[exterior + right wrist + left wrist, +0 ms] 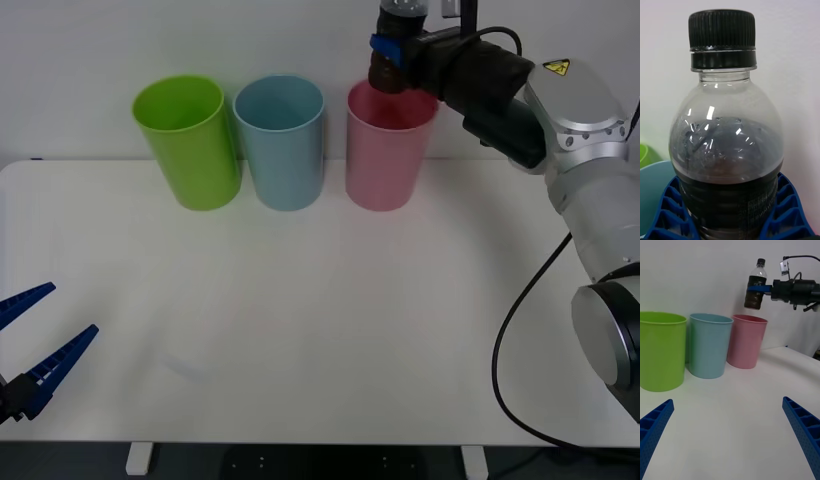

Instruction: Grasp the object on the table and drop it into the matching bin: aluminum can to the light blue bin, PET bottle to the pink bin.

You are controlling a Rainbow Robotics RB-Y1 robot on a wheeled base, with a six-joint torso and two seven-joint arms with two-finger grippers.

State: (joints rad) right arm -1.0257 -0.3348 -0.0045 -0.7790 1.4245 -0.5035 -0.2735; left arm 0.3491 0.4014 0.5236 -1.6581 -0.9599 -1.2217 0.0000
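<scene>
The PET bottle (392, 52), clear with a black cap and a dark ribbed base, hangs upright just above the rim of the pink bin (388, 150). My right gripper (386, 45) is shut on its lower body, reaching in from the right. Up close, the blue ribbed fingers (790, 210) flank the bottle (726, 150). From the left wrist, the bottle (756, 287) sits over the pink bin (747, 343). The light blue bin (282, 145) stands just left of the pink one. My left gripper (72, 309) rests open at the table's near left.
A lime green bin (190, 140) stands leftmost in the row of three along the far edge of the white table (320, 300). A black cable loops down beside the right arm at the table's right side.
</scene>
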